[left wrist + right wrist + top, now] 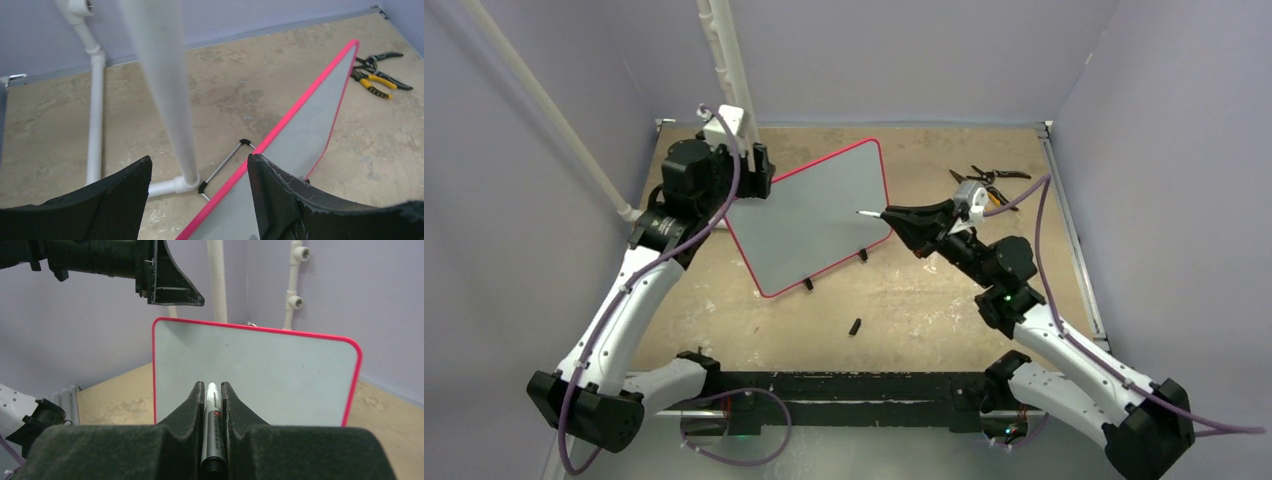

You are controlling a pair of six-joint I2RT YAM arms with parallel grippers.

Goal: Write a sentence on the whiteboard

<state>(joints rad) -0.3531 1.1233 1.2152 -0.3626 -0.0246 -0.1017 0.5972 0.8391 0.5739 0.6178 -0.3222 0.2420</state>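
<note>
The whiteboard (814,215) stands blank; the whole sentence is left to write. The right jaws clamp a marker (212,410) aimed at it; the left jaws gape beside its edge.

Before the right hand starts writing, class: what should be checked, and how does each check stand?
1. Marker gripped in right hand: ok.
2. Marker pointed at whiteboard: ok.
3. Tip touching whiteboard: not yet.
4. Whiteboard standing, face towards marker: ok.
5. Left hand clamping whiteboard: not ok, it is open, not closed on the rim.
6. Writing face blank: ok.
</note>
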